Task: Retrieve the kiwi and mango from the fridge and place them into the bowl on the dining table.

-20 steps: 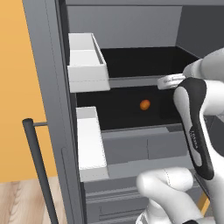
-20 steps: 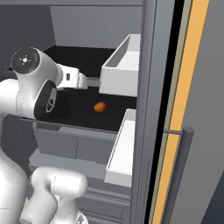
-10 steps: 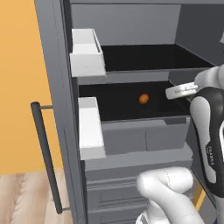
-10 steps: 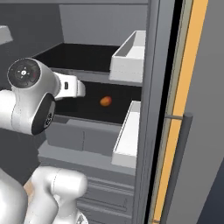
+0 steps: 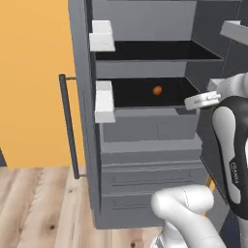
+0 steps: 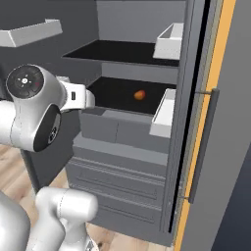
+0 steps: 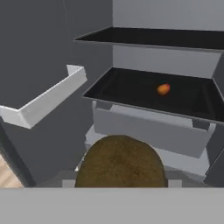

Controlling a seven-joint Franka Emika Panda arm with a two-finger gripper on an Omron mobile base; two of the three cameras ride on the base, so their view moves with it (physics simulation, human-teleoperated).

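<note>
the pincer (image 7: 120, 183) was closed on the dull greenish-brown oval kiwi (image 7: 121, 161), which sat right at the camera in the hand view. beyond it, straight ahead and a little right, the small smooth orange mango (image 7: 163, 89) lay on the lower black shelf (image 7: 131, 89) of the tall dark grey fridge (image 5: 145, 145), well apart.
</note>
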